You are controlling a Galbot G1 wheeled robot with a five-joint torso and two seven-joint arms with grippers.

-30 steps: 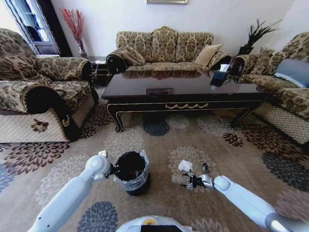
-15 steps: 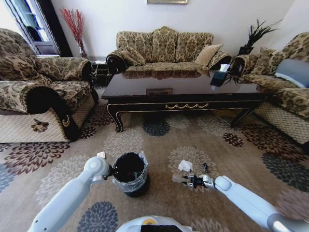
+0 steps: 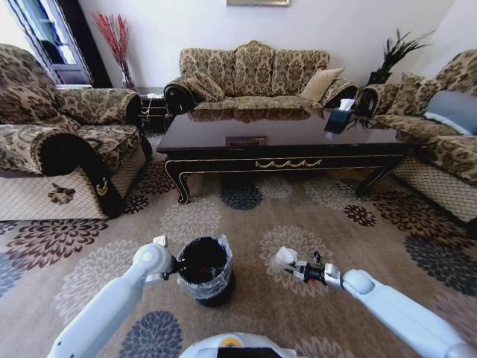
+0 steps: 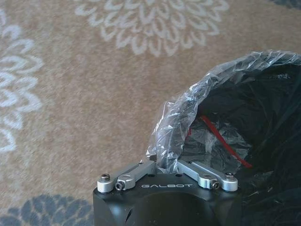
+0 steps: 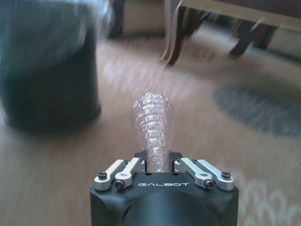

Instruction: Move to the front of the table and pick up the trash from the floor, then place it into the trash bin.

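Your carpet (image 3: 246, 216) is tan, patterned with cream, dark-blue and maroon flower medallions. The table (image 3: 283, 142) is glossy dark wood with gold trim on its apron. The bin (image 3: 203, 270) is black, lined with a clear bag; note a red streak inside the liner in the left wrist view. The bottle (image 5: 153, 129) is clear, ribbed plastic. The sofas (image 3: 253, 74) carry a brown-and-beige floral print. Both arms are white.

even daylight enters from a window (image 3: 46, 37) far left; the table (image 3: 283, 134) top mirrors the sofa. wide-lens bending curves the edges. the right wrist view is motion-blurred, the trash bin (image 5: 47, 70) smeared.
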